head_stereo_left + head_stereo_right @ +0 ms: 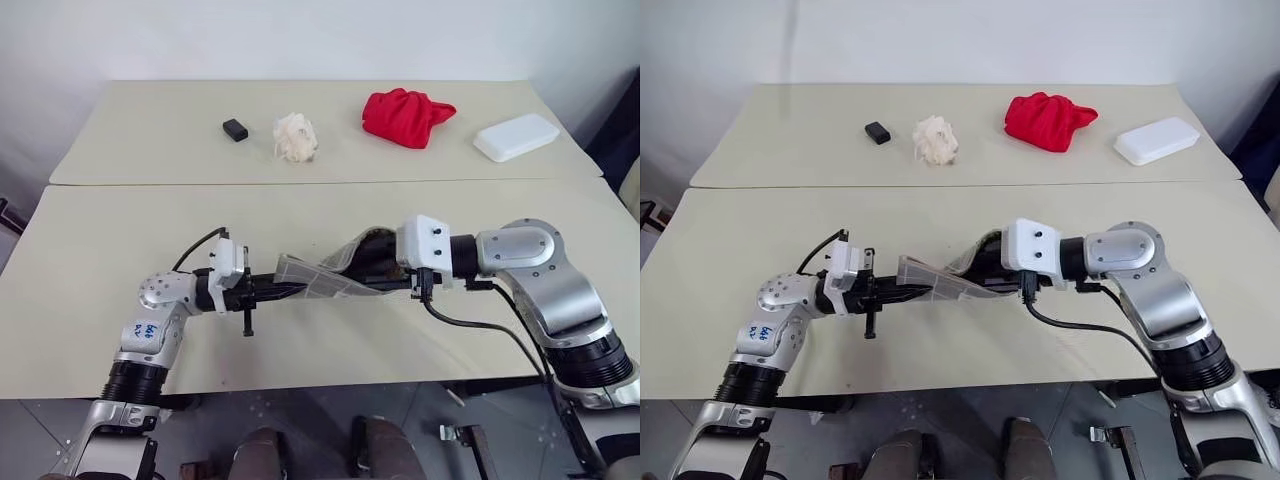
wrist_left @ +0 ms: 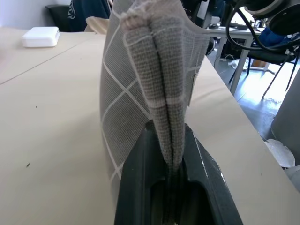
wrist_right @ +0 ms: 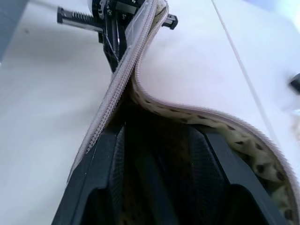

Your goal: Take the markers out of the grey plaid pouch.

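My left pincer (image 1: 292,288) clenched on grey plaid pouch (image 1: 325,276) end, held above near tabletop (image 1: 90,290). My right pincer (image 3: 157,154) fingers spread inside unzipped mouth. Markers unseen; extraction remains.

Two long beige matte tables (image 1: 120,290) set edge to edge, a seam between them. Plain white wall (image 1: 300,40) behind the far table's back edge. Grey tiled floor (image 1: 300,420) below the near edge. Even, soft light.
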### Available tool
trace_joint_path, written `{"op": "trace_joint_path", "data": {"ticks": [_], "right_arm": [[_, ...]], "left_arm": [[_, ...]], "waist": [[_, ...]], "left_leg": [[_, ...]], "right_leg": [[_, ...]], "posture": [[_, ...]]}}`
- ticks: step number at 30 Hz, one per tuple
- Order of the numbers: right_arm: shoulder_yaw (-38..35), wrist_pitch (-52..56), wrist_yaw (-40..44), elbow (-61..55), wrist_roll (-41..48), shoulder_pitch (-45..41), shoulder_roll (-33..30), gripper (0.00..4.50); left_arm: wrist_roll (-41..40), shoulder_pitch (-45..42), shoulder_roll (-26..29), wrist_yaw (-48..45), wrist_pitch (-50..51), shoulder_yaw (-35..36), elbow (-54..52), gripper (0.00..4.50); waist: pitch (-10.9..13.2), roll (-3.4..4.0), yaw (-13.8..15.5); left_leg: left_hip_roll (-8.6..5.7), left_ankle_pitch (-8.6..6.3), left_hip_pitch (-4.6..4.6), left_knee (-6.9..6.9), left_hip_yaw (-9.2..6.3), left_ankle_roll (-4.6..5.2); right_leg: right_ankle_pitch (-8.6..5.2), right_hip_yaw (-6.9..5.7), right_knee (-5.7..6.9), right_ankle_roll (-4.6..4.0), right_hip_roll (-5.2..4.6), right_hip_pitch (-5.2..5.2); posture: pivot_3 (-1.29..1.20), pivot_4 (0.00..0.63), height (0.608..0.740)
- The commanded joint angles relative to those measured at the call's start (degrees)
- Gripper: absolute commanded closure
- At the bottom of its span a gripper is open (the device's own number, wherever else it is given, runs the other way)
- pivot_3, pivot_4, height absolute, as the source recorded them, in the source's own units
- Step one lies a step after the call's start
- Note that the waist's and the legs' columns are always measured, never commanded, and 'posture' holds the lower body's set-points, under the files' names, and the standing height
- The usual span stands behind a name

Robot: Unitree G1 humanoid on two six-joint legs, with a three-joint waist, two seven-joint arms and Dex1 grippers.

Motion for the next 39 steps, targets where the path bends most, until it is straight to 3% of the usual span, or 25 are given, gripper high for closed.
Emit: {"op": "trace_joint_path", "data": {"ticks": [1, 5, 7, 10, 13, 14, 19, 24, 29, 33, 39], "right_arm": [[-1.2, -0.4, -0.1, -0.9, -1.6, -2.3, -2.1, 2.83], [0.6, 5.6, -1.6, -2.1, -0.9, -2.4, -1.1, 2.83], [0.5, 11.0, -2.1, -2.9, 0.8, -1.3, -1.2, 2.09], [0.4, 7.9, -2.6, -2.6, -1.2, -0.4, -2.1, 1.20], [-2.7, 11.5, -2.7, -3.8, 2.4, -0.1, -2.5, 0.16], [-3.9, 10.7, -2.0, -3.6, 3.1, 0.6, -3.2, 0.05], [-11.7, 10.4, 1.3, -1.5, 11.9, 3.0, -3.9, 0.05], [-12.8, 18.0, 2.9, -1.5, 18.0, -1.3, -5.5, 0.05], [1.0, 28.7, -0.3, -7.3, 9.0, -13.1, -9.2, 0.05], [8.1, 28.5, -0.7, -10.9, 3.6, -16.4, -9.5, 1.30], [6.5, 28.9, 0.8, -12.8, 4.6, -16.6, -11.4, 3.43]], "left_arm": [[0.7, 0.6, 2.0, 1.3, 0.6, 2.1, 1.3, 4.50], [0.7, 0.3, 1.5, 1.5, 0.8, 1.6, 1.0, 4.50], [0.7, 0.4, 1.2, 1.5, 0.9, 1.4, 0.6, 4.50], [0.6, 0.8, 1.2, 1.4, 1.1, 1.2, -0.1, 4.50], [0.4, 1.4, 1.6, 1.3, 1.3, 1.4, -0.5, 4.50], [0.3, 1.5, 1.7, 1.3, 1.4, 1.5, -0.6, 4.50], [0.1, 2.3, 2.1, 1.4, 1.6, 1.7, -1.2, 4.50], [0.3, 2.0, 2.0, 1.4, 1.7, 1.6, -1.0, 4.50], [0.9, 0.7, 1.4, 1.5, 1.6, 0.9, 0.3, 4.50], [1.2, -0.8, 0.2, 2.0, 1.6, 0.4, 1.5, 4.50], [0.8, -1.1, -1.0, 3.1, 2.6, 0.6, 1.5, 4.50]], "waist": [[0.0, 0.00, 0.0], [0.0, 0.00, 0.0], [0.0, 0.00, 0.2], [0.0, 0.00, 0.2], [0.0, 0.00, 0.1], [0.0, 0.00, 0.1], [0.0, 0.00, 0.4], [0.0, 0.00, 0.3], [0.1, 0.13, -0.1], [0.1, 0.12, 0.2], [0.1, 0.12, 0.7]], "left_leg": [[0.00, 0.00, 0.00, 0.00, 0.00, 0.00], [0.01, 0.00, 0.00, 0.00, 0.00, 0.00], [0.00, 0.00, -0.01, 0.00, 0.00, 0.00], [-0.01, 0.00, -0.01, 0.01, 0.00, 0.01], [0.00, 0.00, 0.00, 0.01, 0.00, 0.00], [0.00, 0.00, 0.00, 0.01, -0.01, 0.00], [0.00, -0.01, 0.00, 0.01, 0.00, 0.02], [0.00, -0.01, 0.03, 0.01, 0.00, 0.02], [0.03, -0.02, 0.03, 0.01, 0.01, 0.01], [0.06, -0.04, 0.00, 0.02, 0.02, -0.03], [0.00, -0.06, -0.05, 0.09, 0.01, 0.02]], "right_leg": [[0.00, 0.00, 0.00, 0.00, 0.00, 0.00], [0.00, 0.00, 0.01, 0.00, 0.00, 0.00], [0.00, 0.00, 0.00, 0.00, 0.00, 0.00], [0.00, 0.00, -0.01, 0.00, -0.01, 0.00], [0.00, 0.00, 0.01, 0.00, 0.00, 0.00], [0.00, 0.00, 0.02, 0.00, 0.00, 0.00], [0.00, 0.00, -0.03, 0.00, 0.00, 0.03], [0.00, 0.01, 0.02, 0.00, 0.00, 0.03], [-0.03, 0.07, 0.17, -0.05, -0.02, -0.09], [-0.05, 0.04, 0.17, -0.09, 0.00, -0.09], [-0.03, 0.03, 0.16, -0.06, -0.04, -0.10]], "posture": [[0.00, 0.150, 0.740], [0.00, 0.150, 0.740], [0.00, 0.150, 0.740], [0.00, 0.150, 0.740], [0.00, 0.150, 0.740], [0.00, 0.150, 0.740], [0.00, 0.150, 0.740], [0.00, 0.150, 0.740], [0.00, 0.150, 0.740], [0.00, 0.150, 0.740], [0.00, 0.150, 0.740]]}}
